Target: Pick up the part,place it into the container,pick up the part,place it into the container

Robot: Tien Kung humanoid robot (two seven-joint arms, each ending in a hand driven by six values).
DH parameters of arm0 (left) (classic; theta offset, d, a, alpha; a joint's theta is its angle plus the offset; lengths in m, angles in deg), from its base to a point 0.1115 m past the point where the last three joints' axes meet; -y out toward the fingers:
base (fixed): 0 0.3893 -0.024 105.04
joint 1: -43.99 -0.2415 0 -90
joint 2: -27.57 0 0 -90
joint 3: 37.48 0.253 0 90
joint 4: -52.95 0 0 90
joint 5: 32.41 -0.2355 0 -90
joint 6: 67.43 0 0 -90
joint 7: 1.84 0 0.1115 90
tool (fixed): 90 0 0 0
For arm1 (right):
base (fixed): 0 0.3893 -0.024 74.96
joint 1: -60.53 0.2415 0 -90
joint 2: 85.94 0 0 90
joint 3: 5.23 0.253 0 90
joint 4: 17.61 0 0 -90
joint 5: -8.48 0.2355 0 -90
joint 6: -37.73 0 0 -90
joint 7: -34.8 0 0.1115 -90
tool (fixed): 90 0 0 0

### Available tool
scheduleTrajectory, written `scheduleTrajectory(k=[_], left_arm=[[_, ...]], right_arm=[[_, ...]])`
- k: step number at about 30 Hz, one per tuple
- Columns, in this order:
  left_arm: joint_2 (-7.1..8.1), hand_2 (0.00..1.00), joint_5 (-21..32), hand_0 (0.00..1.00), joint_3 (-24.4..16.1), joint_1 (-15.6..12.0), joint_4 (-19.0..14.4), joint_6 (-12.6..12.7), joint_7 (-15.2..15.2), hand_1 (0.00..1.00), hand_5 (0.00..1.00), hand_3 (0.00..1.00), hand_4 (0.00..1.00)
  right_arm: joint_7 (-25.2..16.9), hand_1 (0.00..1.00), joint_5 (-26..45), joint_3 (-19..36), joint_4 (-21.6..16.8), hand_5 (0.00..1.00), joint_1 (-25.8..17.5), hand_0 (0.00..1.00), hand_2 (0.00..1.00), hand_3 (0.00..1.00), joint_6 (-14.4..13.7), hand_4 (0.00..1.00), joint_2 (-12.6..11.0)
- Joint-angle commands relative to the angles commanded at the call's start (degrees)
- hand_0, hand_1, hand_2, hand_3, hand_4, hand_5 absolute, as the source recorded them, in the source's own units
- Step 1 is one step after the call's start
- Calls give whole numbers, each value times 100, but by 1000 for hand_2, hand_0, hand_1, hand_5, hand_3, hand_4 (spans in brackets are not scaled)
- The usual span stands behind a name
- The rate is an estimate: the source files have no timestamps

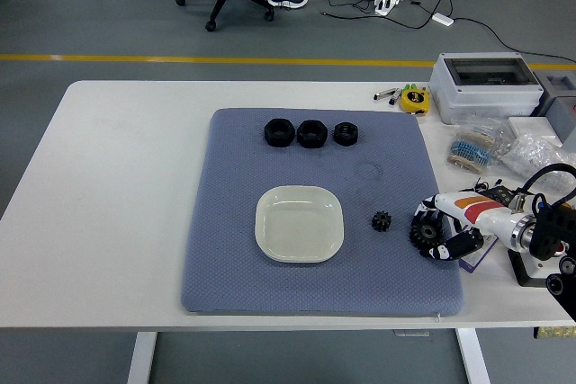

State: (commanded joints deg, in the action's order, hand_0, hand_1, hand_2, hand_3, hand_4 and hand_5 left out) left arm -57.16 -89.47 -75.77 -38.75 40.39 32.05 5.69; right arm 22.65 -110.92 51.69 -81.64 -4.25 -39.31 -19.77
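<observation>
We are closing our right hand [438,233] around the larger gear [422,236], a black toothed wheel lying flat near the right edge of the grey mat [225,267]. The fingers are curling in over its top and side, and the thumb is pressing in from below; the gear is looking pinched but not yet lifted, as far as we can judge. Just to its left, apart from it, the smaller gear [381,220] is sitting untouched, also black and toothed. The container, a shallow cream dish [299,223] with rounded corners, is resting mid-mat and is holding nothing, so we are judging that both placements are still to come and that we are only on the first pick. Three black nuts [310,133] are lining the far side of the mat. Our left hand is not showing anywhere over the desk [117,177].
</observation>
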Motion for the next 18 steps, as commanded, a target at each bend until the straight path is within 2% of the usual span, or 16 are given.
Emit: scheduleTrajectory(k=[5,6,11,12,17,18], left_arm=[[-3,685,-29,704,-17,5,-1,0,10,686,588,561,642],[-5,685,-36,702,-21,4,-1,0,13,686,588,562,642],[-9,685,-114,702,-57,-4,-5,-10,36,686,588,562,642],[-10,683,-125,701,-65,-9,-5,-11,40,684,587,563,641],[-13,683,-132,701,-80,-39,1,-4,46,684,587,563,641],[-12,680,-133,702,-81,-44,2,-4,45,684,587,563,640]], right_arm=[[-73,425,-2,-15,-39,113,15,260,509,532,-60,508,-15],[-109,364,-23,-20,-51,2,17,189,453,481,-73,230,-16],[-186,364,-11,-64,-107,2,12,189,453,481,-149,230,-17],[-184,261,3,-75,-120,2,7,94,368,443,-178,387,-19],[-167,261,108,-130,-224,2,-9,94,368,443,-296,387,-46],[-168,171,130,-134,-253,2,-12,49,307,428,-314,319,-52]])
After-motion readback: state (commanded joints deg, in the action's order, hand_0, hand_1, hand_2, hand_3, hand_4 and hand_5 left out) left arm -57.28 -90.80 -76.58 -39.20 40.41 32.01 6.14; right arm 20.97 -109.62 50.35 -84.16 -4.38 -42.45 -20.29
